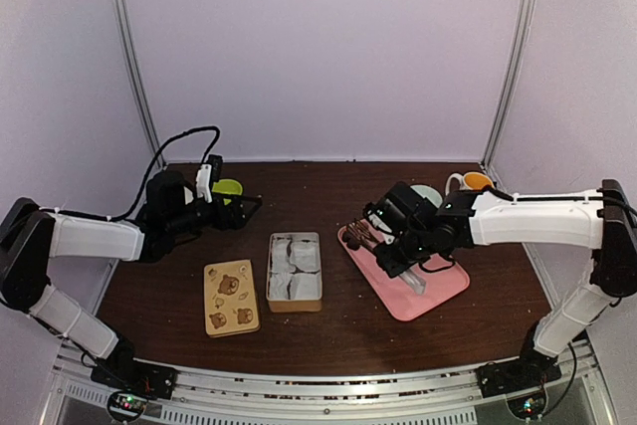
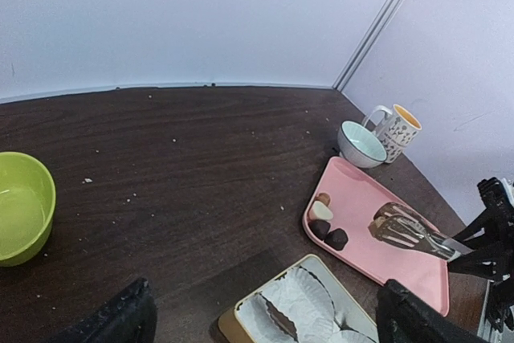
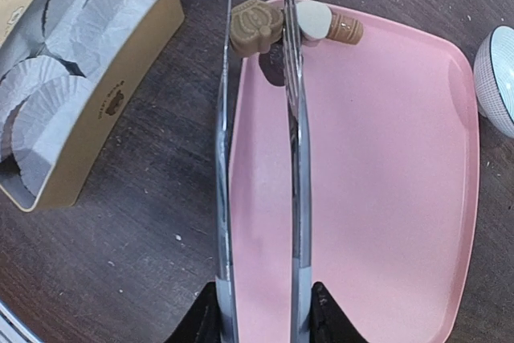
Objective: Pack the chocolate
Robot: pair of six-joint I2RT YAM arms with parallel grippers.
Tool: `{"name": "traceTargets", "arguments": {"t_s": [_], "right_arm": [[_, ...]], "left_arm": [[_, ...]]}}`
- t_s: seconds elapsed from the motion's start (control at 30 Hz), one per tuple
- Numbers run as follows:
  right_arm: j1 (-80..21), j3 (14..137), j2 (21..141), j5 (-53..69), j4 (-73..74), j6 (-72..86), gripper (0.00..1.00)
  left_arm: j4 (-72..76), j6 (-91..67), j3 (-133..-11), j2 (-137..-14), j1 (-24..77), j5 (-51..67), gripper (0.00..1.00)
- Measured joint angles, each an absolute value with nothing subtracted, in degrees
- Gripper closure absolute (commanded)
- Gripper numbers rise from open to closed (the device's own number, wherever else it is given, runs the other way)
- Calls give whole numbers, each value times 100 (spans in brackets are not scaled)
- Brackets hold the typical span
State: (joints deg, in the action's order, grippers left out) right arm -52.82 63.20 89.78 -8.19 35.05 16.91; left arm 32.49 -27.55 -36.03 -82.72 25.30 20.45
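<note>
Pinching metal tongs (image 3: 297,158), the right gripper (image 3: 261,319) nips perhaps one chocolate (image 3: 275,63); left gripper (image 2: 265,288) spread.

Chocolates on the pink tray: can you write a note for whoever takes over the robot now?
Left gripper: jaws open, empty, near the round green bowl.
Right gripper: shut on the long metal tongs, tips at the small chocolates in a corner of the pink plastic tray.
Tan rectangular tin: white paper cups look empty; its bear-printed lid lies beside it.
Done: nothing packed. Left: every chocolate, then likely the lid.
</note>
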Motion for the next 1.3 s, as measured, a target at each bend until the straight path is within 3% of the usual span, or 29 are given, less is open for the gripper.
{"name": "traceTargets", "arguments": {"t_s": [0.33,0.6,1.17,1.3], "right_arm": [[-5885,6499,8917,-244,3183,1476,73],[-6112,7164,9797,91,2606,1680,73],[-6270,8055,10938,-233,2561,1949,72],[-6270,8066,10940,-392,2589,1977,68]], "left_arm": [[3251,-2755,-3603,-8272,2530,2062,2],[3247,-2753,-3603,-8272,2530,2060,2],[3242,-2753,-3603,-8272,2530,2064,2],[3232,-2753,-3605,-8272,2530,2064,3]]}}
